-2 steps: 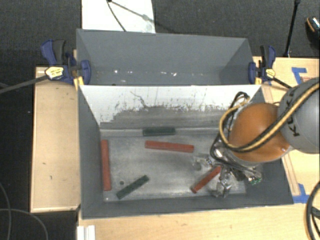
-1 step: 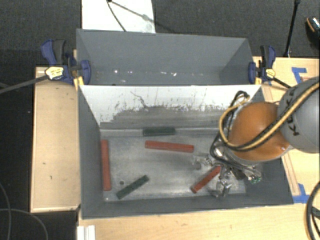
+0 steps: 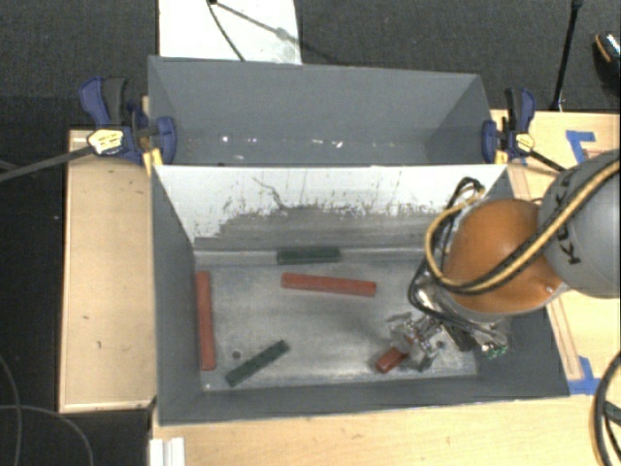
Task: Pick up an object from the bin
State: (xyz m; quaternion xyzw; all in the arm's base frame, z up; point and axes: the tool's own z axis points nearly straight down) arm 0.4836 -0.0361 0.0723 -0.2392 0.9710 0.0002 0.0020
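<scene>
Fingers point(image 3: 417, 346) sit at short red stub point(image 3: 389, 361) on scratched grey bin floor point(image 3: 320, 330); clenched or released, cannot tell.

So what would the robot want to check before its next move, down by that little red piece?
1. Gripper seemingly low over the bin floor, front right: ok.
2. Small red piece right beside the gripper: ok.
3. That piece actually gripped: cannot tell.
4. Long red stick and dark green stick lying apart from the gripper: ok.
5. Gap to the front wall: ok, bare floor shows between.
</scene>
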